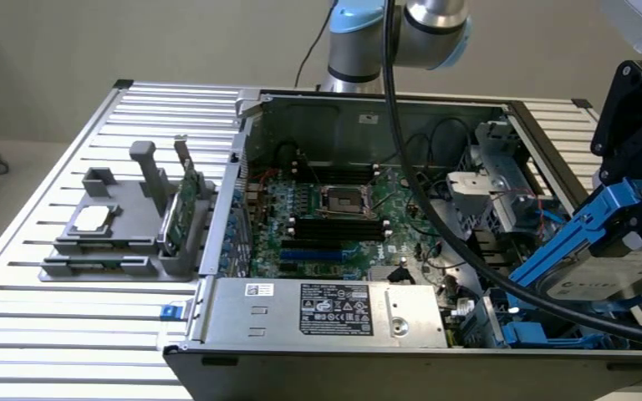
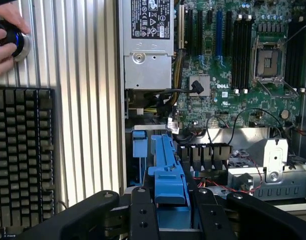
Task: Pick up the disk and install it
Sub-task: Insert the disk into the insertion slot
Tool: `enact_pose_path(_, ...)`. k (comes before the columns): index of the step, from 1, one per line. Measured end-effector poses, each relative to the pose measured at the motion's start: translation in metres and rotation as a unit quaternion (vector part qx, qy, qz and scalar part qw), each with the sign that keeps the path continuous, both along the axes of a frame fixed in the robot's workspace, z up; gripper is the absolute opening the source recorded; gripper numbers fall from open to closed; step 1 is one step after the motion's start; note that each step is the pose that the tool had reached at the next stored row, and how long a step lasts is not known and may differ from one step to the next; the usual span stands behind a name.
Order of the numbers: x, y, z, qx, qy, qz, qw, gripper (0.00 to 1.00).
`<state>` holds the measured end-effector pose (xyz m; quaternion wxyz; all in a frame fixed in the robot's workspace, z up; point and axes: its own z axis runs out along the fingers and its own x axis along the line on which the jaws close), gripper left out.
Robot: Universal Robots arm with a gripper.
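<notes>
Disk [image 1: 624, 271] is held tilted by gripper [image 1: 622, 221] over the open computer case [image 1: 410, 373], at the exterior view's right. A grey fixture [image 1: 120, 225] is seen on the slatted table [image 1: 64, 326], well apart.

Blue-railed silver disk [image 1: 617, 271], tilted, aloft

place: robotics lab | signs: slatted aluminium bench [image 1: 64, 334]; opened computer case [image 1: 388, 376]; robot arm [image 1: 433, 21]; grey parts holder [image 1: 120, 246]; keyboard [image 2: 23, 160]
</notes>
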<state>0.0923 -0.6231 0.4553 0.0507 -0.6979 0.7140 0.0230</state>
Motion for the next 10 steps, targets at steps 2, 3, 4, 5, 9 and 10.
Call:
enact_pose_path(2, 0.0, 0.0, 0.0, 0.0, 0.0, 0.0, 1.0, 0.33)
enact_pose_path(3, 0.0, 0.0, -0.0006, 0.0001, 0.0, 0.0, 1.0, 0.33)
enact_pose_path(4, 0.0, 0.0002, -0.0018, 0.0, 0.0, 0.0, 1.0, 0.33)
enact_pose_path(5, -0.0005, 0.0002, -0.0035, 0.0, 0.0, 0.0, 1.0, 0.33)
enact_pose_path(9, -0.0009, 0.0012, -0.0079, 0.0, 0.0, 0.0, 1.0, 0.33)
enact_pose_path(10, -0.0009, 0.0014, -0.008, 0.0, 0.0, 0.0, 1.0, 0.33)
